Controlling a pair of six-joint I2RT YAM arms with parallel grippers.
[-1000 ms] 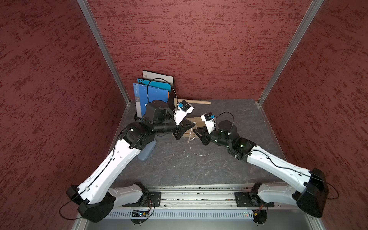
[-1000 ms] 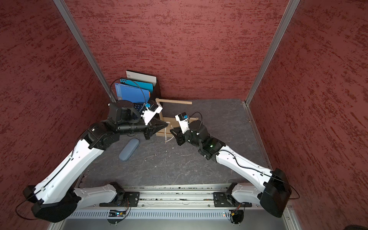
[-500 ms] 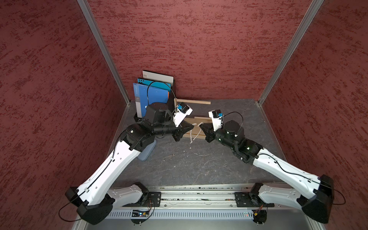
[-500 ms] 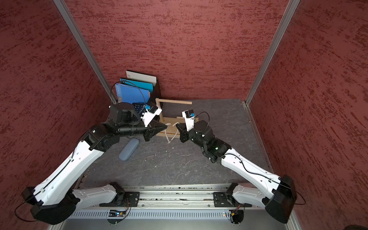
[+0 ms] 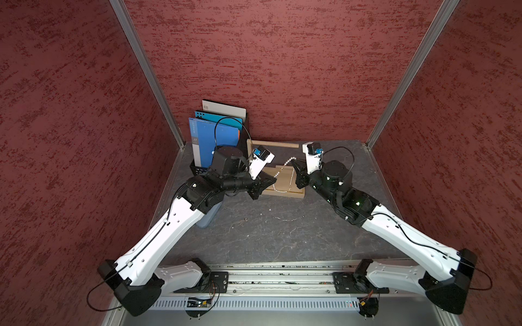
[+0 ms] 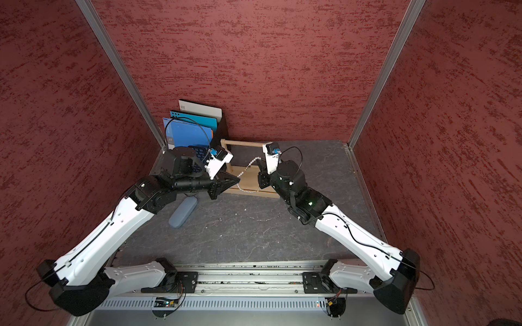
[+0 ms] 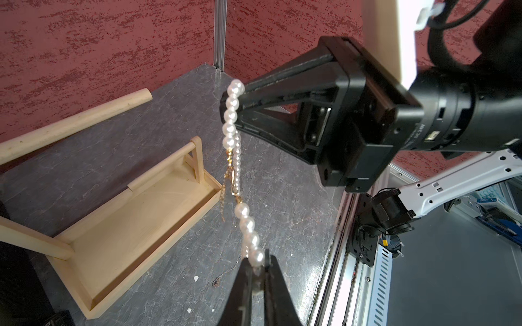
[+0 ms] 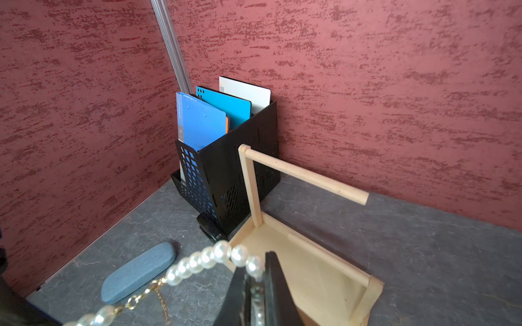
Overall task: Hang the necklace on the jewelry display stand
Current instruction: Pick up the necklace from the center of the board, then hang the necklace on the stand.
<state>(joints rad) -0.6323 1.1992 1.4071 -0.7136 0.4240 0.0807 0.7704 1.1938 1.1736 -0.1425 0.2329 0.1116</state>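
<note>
The pearl necklace [image 5: 284,166] [image 7: 230,121] with a gold clasp is stretched between my two grippers above the tray of the jewelry display stand [image 5: 296,194] [image 6: 254,192]. My left gripper [image 5: 274,179] [image 7: 258,262] is shut on one end of the strand. The right gripper [image 5: 293,162] [image 8: 256,271] is shut on the other end, higher up, and a loop of pearls sags toward the tray. The stand's long dowel [image 5: 272,144] [image 8: 305,175] lies beyond both grippers, nearer the back wall, and the necklace does not touch it.
A black mesh file rack [image 8: 226,175] with blue folders stands in the back left corner beside the stand. A blue-grey case [image 6: 183,211] lies on the table under my left arm. A thin chain [image 5: 285,219] and small crumbs lie on the grey table.
My right gripper has risen and moved toward the back wall with its end of the necklace, pulling the strand up over the tray. The left gripper has barely moved.
</note>
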